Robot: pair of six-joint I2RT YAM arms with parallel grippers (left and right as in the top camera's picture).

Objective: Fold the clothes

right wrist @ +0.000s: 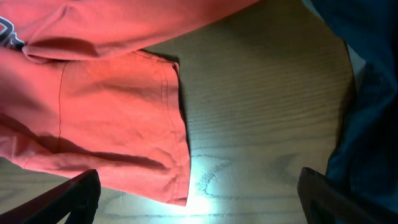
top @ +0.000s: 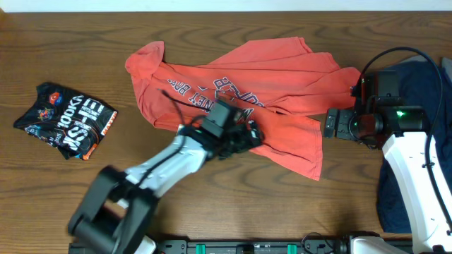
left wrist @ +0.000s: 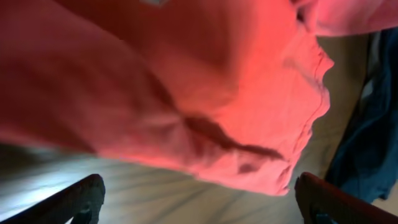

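Left pincer (left wrist: pixel 200 202) and right pincer (right wrist: pixel 199 198) gape empty by the rumpled coral-red T-shirt (top: pixel 282 70).

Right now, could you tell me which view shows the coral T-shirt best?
The overhead view: it takes in nearly the whole coral T-shirt, lettering included. The left wrist view shows only a blurred hemmed corner, the right wrist view only a sleeve end.
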